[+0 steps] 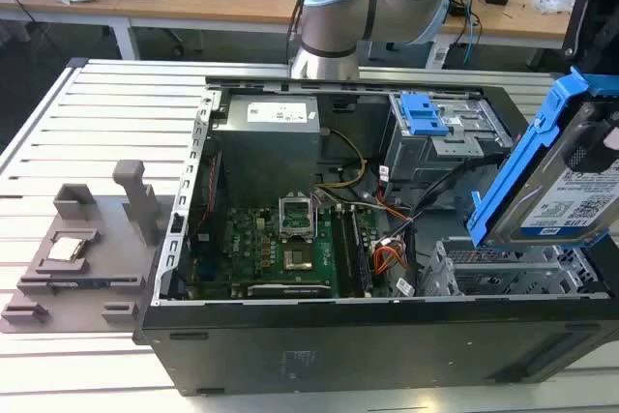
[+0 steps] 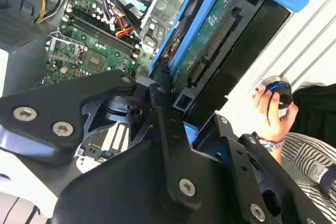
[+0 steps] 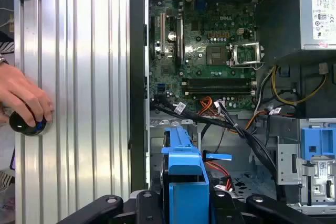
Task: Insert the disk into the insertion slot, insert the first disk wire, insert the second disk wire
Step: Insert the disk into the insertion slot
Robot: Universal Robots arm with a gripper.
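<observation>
Aloft, disk [image 1: 571,195] tilted, long axis slanting upward, gripper [image 3: 182,199] clamped on it, above insertion slot [image 1: 493,273].

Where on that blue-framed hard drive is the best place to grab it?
Take the hard drive by the side rails of its blue carrier bracket, coming in from one end, as the gripper seems to: they look flat and parallel, and that keeps the grip off the label and the bare circuit board.
</observation>
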